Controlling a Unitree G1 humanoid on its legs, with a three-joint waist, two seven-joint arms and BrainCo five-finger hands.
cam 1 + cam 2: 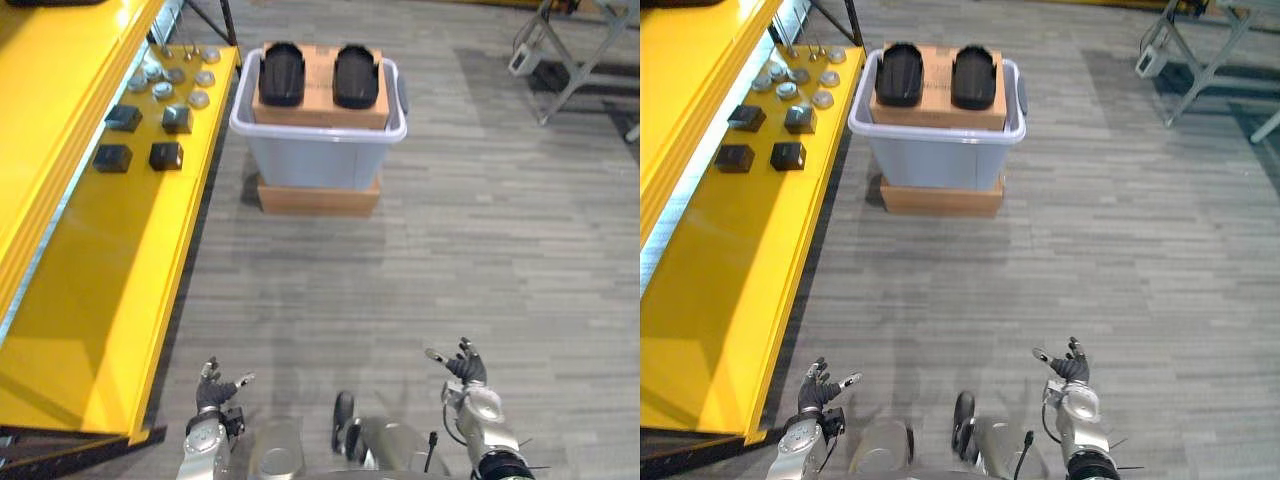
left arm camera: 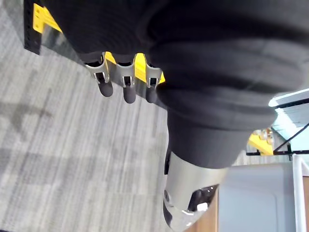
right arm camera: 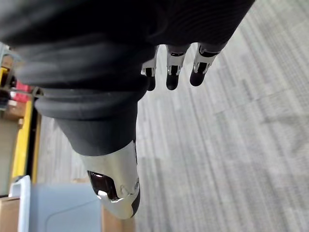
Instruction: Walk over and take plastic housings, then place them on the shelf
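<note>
Black plastic housings [image 1: 282, 74], two, atop one cardboard box [image 1: 318, 100] in one grey tub [image 1: 318, 155], upper centre; four dark blocks [image 1: 165, 155] on yellow shelf [image 1: 100, 300], left; my left hand [image 1: 212, 392], right hand [image 1: 468, 368] low, fingers loose, empty

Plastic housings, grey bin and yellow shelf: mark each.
plastic housings [image 1: 282, 73], left eye view, top of the left shell.
grey bin [image 1: 318, 160], left eye view, front wall.
yellow shelf [image 1: 110, 260], left eye view, bare deck.
</note>
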